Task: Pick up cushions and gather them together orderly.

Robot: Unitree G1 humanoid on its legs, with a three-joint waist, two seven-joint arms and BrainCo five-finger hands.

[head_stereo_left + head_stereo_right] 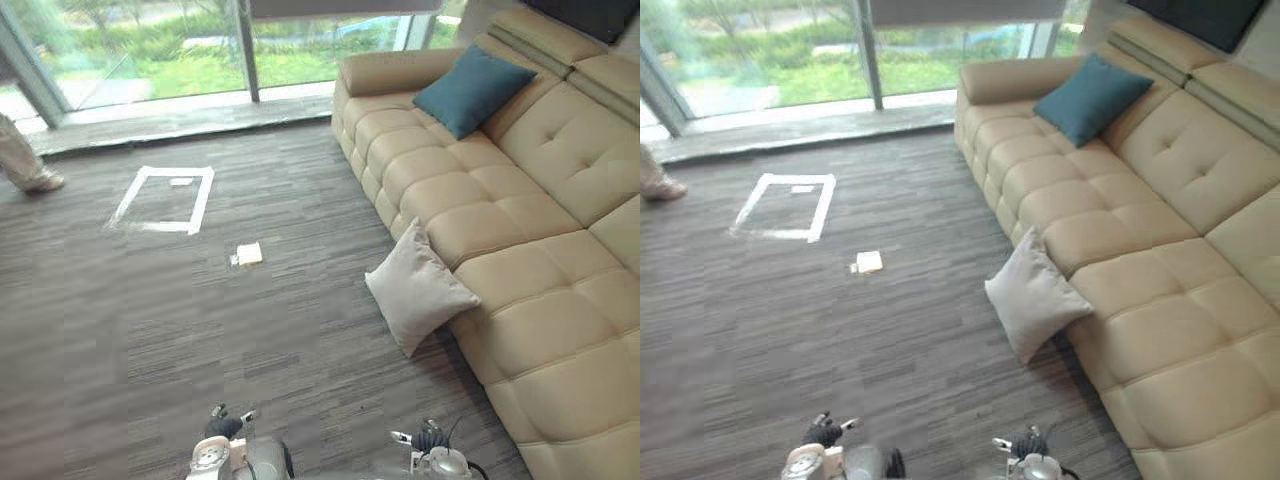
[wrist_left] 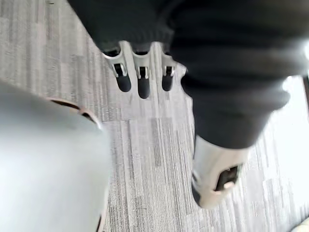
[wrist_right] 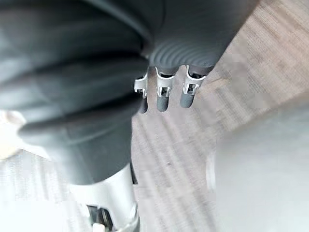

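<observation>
The left robot hand and right robot hand are held low, fingers straight, nothing grasped. At 12 o'clock from the right one the grey cushion is propped on the floor against the sofa; the teal cushion is seen on the seat at 1 o'clock. Gathering is judged unstarted: the grey cushion must be approached.

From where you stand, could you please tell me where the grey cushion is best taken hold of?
Probably by its upper corner. The grey cushion stands on one corner, leaning back against the sofa front, so its back is blocked while the top corner and front face are free. Come from the carpet side, reaching down from above.
</observation>
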